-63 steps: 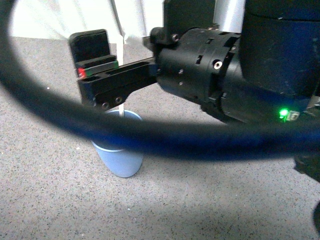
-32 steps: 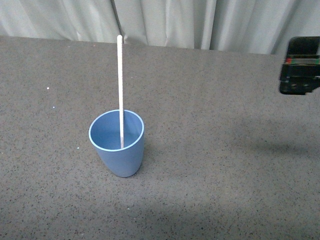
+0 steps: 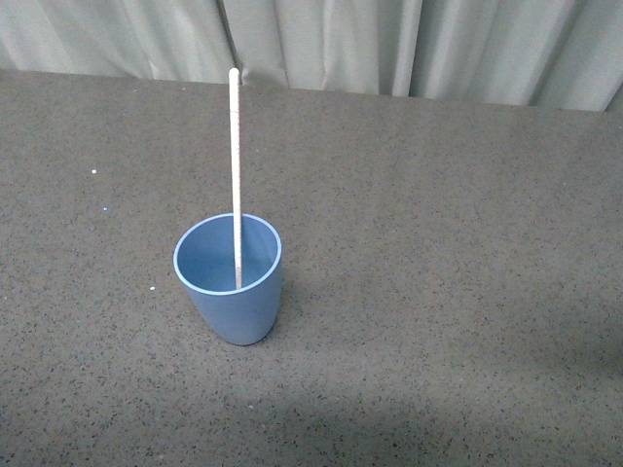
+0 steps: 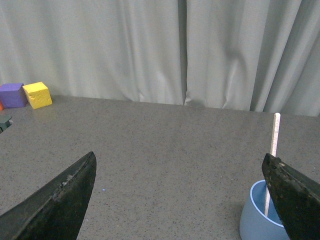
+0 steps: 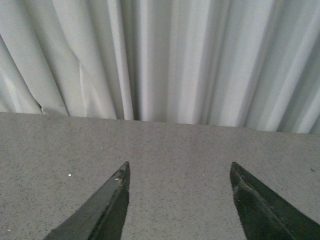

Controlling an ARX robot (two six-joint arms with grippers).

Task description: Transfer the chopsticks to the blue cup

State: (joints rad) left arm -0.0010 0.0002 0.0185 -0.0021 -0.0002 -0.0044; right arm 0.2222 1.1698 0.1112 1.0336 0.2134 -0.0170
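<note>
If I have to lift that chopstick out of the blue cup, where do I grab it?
I'd grip the chopstick on its bare shaft, well above the rim of the blue cup, coming in level from the side. It stands almost upright with its lower end inside the cup, so only the upper part is free.

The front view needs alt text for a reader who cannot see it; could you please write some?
A pale chopstick stands nearly upright in a blue cup, its lower end inside the cup and most of its length rising above the rim. The cup sits on a grey speckled table, with a pale curtain behind.
</note>
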